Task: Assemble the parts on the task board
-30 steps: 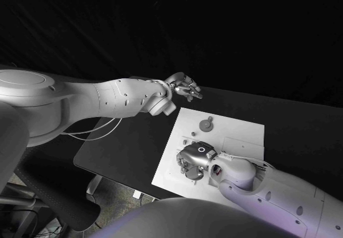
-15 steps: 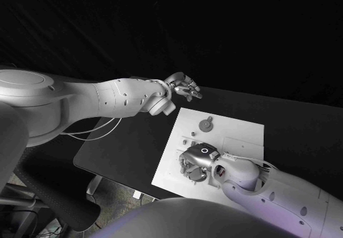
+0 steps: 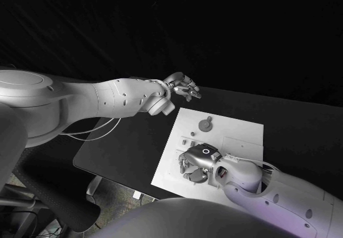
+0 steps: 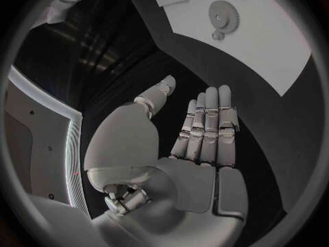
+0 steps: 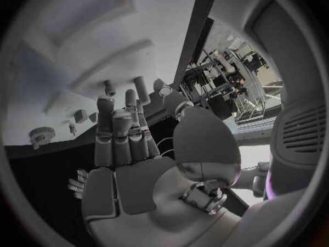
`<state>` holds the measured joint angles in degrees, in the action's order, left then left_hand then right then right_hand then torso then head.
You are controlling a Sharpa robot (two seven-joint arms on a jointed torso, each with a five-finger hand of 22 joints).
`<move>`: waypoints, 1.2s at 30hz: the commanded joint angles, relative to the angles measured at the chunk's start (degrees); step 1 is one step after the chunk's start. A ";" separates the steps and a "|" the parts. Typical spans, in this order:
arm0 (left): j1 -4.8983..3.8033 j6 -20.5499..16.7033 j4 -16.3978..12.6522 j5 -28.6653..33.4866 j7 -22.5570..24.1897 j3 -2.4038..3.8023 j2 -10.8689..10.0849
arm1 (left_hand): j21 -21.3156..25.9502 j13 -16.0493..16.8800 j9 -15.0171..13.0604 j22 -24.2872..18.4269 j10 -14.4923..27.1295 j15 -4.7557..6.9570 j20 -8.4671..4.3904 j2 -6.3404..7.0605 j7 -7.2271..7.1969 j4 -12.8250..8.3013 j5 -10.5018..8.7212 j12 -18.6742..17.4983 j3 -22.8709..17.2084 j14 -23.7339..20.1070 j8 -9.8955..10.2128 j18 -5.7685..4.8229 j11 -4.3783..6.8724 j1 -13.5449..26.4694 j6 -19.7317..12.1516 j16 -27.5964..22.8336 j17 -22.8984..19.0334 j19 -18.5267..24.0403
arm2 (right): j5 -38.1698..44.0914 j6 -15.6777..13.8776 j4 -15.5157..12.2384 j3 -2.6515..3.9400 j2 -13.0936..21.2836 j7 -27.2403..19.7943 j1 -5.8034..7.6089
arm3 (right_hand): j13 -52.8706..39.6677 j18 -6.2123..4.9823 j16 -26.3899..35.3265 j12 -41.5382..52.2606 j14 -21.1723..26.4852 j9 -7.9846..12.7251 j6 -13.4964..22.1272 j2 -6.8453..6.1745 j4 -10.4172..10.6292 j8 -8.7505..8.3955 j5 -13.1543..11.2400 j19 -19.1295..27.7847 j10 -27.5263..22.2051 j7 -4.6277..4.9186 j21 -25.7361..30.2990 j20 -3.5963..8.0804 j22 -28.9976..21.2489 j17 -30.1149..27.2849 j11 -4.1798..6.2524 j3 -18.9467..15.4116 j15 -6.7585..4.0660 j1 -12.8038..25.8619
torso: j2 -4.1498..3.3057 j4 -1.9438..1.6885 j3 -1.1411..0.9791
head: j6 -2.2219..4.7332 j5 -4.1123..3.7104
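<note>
The white task board (image 3: 236, 131) lies on the black table (image 3: 132, 144). A round gear (image 3: 206, 125) sits near the board's far edge, with small parts (image 3: 192, 134) close by. My right hand (image 3: 194, 162) hovers low over the board's near left part, fingers pointing down at it. In the right wrist view the right hand (image 5: 126, 142) stretches its fingers over the board (image 5: 62, 66) with a small peg between them and the thumb; the gear (image 5: 43, 134) lies off to one side. My left hand (image 3: 184, 87) floats beyond the board's far left corner. The left hand (image 4: 205, 132) is flat and holds nothing.
A raised rectangular block (image 3: 243, 145) stands on the board beside my right wrist. The left wrist view shows the board's corner (image 4: 260, 44) and the gear (image 4: 222, 13) some way ahead of the fingers. Bare table surrounds the board.
My right hand has crept slightly toward the board's near edge. The left hand has stayed where it was.
</note>
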<state>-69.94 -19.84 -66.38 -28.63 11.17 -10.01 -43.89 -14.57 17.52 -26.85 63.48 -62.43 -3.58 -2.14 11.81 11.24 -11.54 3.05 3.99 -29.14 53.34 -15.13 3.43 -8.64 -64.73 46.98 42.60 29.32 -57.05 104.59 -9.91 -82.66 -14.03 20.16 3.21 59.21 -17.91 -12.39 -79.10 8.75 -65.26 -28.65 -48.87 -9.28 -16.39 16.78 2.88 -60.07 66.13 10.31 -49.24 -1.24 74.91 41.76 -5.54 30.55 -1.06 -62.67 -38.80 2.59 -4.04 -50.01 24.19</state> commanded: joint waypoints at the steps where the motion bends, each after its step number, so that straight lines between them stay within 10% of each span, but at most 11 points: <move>1: -0.09 0.61 -0.09 0.35 0.26 0.06 -0.03 | 0.40 -0.10 0.06 0.07 0.37 0.01 0.02 -0.26 0.15 0.36 0.07 0.04 0.08 0.35 -0.27 0.64 0.00 -0.07 -0.45 -0.26 0.07 -0.21 | -0.64 -0.60 -1.18 0.01 0.58 -0.14 0.22 | -0.12 -2.61 -0.07 -0.11 0.09 -0.11 -0.25 -0.24 -0.03 0.11 -0.10 0.24 -0.09 -0.16 0.12 -0.09 0.72 0.10 -0.08 -0.33 0.35 -0.18 | 0.00 0.03 0.04 | 0.01 -0.12; 22: -0.09 0.78 0.04 0.35 0.02 0.05 -0.19 | 0.46 -0.11 0.08 0.09 0.45 -0.01 0.04 -0.26 0.18 0.44 0.07 0.02 0.10 0.32 -0.27 0.63 -0.03 -0.01 -0.52 -0.33 0.14 -0.18 | -1.00 -3.43 -2.79 0.23 2.86 0.22 0.50 | -0.62 -2.61 -0.24 0.32 0.21 -0.39 -1.21 0.38 -0.09 0.68 -0.10 0.28 0.34 -0.60 0.05 -0.13 0.79 0.12 0.14 -0.23 0.15 -0.82 | -0.01 -0.03 0.02 | 0.01 -0.56; 31: -0.09 0.65 0.65 0.35 0.20 0.05 -0.36 | 0.49 -0.12 0.08 0.09 0.48 -0.02 0.04 -0.24 0.18 0.46 0.07 0.01 0.11 0.30 -0.28 0.63 -0.05 0.01 -0.55 -0.37 0.17 -0.17 | -11.39 -7.86 -7.83 4.98 8.17 -2.86 1.91 | -1.10 -2.61 -0.31 0.79 -0.02 0.05 0.43 0.14 -0.06 -0.26 -0.09 0.09 0.91 -0.13 -0.06 -0.05 0.80 0.04 0.37 -0.01 -0.06 -1.70 | 0.03 0.10 0.02 | 0.01 -2.75; 36: -0.07 0.44 1.37 0.45 0.27 0.03 -0.53 | 0.50 -0.12 0.08 0.10 0.48 -0.02 0.05 -0.26 0.18 0.48 0.07 0.02 0.11 0.31 -0.28 0.63 -0.05 0.02 -0.55 -0.37 0.18 -0.17 | -18.27 -4.46 -10.21 7.26 13.01 -1.93 4.52 | -1.85 -2.61 -0.16 1.69 -0.01 0.25 0.98 0.33 -0.05 -0.57 -0.10 0.17 2.12 0.35 0.01 -0.10 0.76 -0.09 0.76 -0.08 -0.44 -1.76 | 0.24 0.38 -0.15 | 0.01 -4.91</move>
<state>-69.94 -19.71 -65.03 -28.59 11.00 -10.02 -44.47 -14.37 17.48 -26.86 63.51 -62.40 -3.58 -2.11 11.81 11.45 -11.39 3.05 3.99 -28.98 53.34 -15.14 3.43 -8.66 -64.73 46.77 42.61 29.41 -57.03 93.43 -15.32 -92.58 -6.79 32.85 2.03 63.60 -19.72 -12.40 -79.10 10.16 -65.36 -28.46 -48.12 -8.86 -16.36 16.41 2.88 -60.07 67.91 10.64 -49.24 -1.47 74.90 41.72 -4.82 30.53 -1.11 -64.15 -38.70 2.78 -4.06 -50.01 20.22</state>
